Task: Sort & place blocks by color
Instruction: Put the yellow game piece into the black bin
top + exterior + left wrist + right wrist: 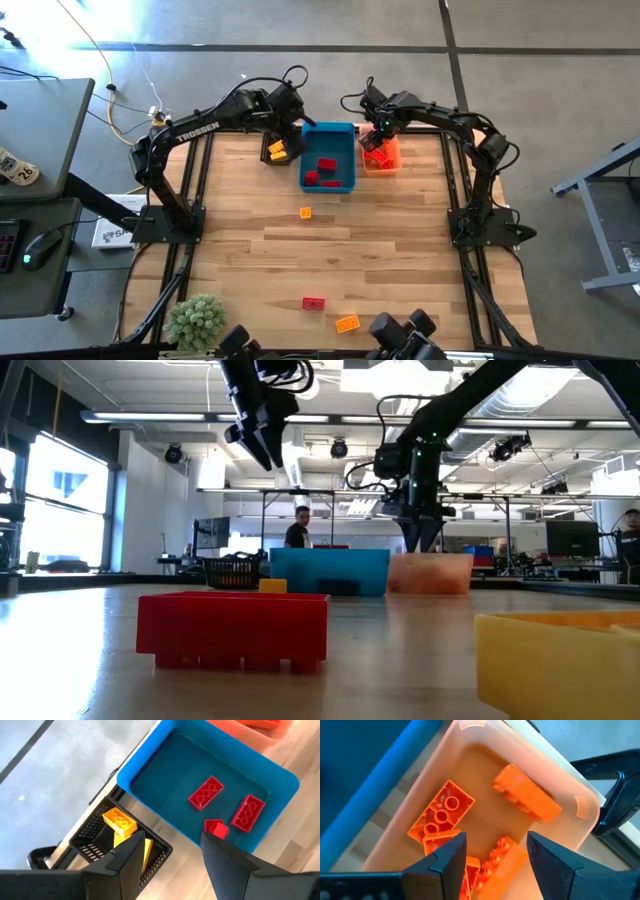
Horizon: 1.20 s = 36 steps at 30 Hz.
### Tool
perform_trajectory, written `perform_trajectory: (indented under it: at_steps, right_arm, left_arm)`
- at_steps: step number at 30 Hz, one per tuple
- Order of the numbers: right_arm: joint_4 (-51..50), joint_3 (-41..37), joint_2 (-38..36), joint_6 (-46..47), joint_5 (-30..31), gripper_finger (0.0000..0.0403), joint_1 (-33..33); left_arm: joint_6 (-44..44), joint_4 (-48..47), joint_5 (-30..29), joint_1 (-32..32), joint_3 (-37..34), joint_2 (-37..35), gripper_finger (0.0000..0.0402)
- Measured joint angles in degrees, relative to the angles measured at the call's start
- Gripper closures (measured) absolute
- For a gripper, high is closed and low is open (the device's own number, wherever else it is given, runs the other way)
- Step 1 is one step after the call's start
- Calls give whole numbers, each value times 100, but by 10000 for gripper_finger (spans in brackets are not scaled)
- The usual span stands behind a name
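My right gripper (pixel 492 865) over orange bin (pixel 575 800), jaws apart, holding nothing. My left gripper (pixel 170 857) over black bin (pixel 90 837), apart, empty.

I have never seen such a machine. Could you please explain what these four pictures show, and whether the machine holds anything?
Two dark robot arms sort toy bricks by colour. One picture looks down from above, one looks level across the table, and two come from cameras on the wrists. At the table's far end stand a black bin with yellow bricks, a blue bin with red bricks, and an orange bin with orange bricks. Three bricks lie loose: yellow, red, orange. The left tool and the right tool are open and empty.
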Motion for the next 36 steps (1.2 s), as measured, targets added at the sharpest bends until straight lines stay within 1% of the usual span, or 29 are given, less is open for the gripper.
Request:
perform_trajectory:
  at_steps: [4, 10, 13, 17, 22, 24, 29, 34, 36]
  right_arm:
    - [-74, 33, 0, -219, -4, 208, 0]
    - [-498, 378, -7, -313, -54, 208, -7]
    - [-662, 569, -11, -311, -257, 208, -5]
    - [-854, 742, -13, -326, -705, 208, 38]
    - [-1286, 783, -13, -313, -1331, 208, 165]
    - [-1402, 757, -15, -307, -1462, 208, 261]
    - [-1682, 675, -15, -138, -1467, 208, 615]
    - [-1900, 675, -17, -35, -1467, 208, 1081]
    - [-2075, 675, -17, 140, -1467, 208, 1287]
  left_arm:
    - [-237, -8, 2, -2, 0, 0, 218]
    - [-504, -93, 0, -2, 0, 0, 218]
    - [-753, -251, 66, -2, 0, 0, 218]
    - [-724, -549, 452, -16, -2, 0, 218]
    - [-637, -903, 492, -126, -2, 0, 218]
    - [-568, -1042, 492, -165, -2, 0, 218]
    - [-528, -1367, 469, -298, -2, 0, 218]
    - [-167, -1593, 370, -426, -2, 0, 218]
    - [-46, -1616, 298, -445, -2, 0, 218]
